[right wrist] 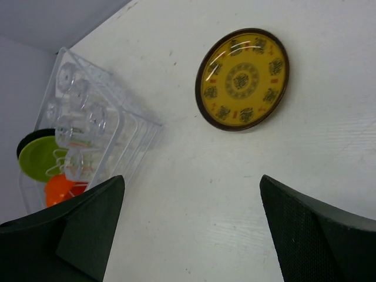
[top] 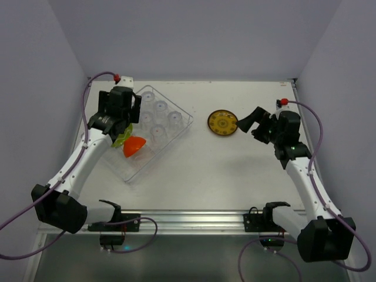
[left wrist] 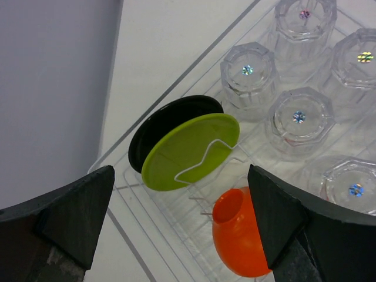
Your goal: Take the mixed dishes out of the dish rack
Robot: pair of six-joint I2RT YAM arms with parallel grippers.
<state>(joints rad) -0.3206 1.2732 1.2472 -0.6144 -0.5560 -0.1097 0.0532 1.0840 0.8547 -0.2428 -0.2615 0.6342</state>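
Note:
The dish rack is a pale wire basket at the table's back left. Several clear cups stand upside down in it. A lime-green plate and a black plate stand on edge in the prongs, with the orange-red bowl tipped on its side beside them. My left gripper is open and empty, hovering over the plates and bowl. My right gripper is open and empty above bare table, right of the rack.
A yellow patterned plate with a dark rim lies flat on the table mid-back, just left of my right gripper; it also shows in the right wrist view. Grey walls close in the left, back and right sides.

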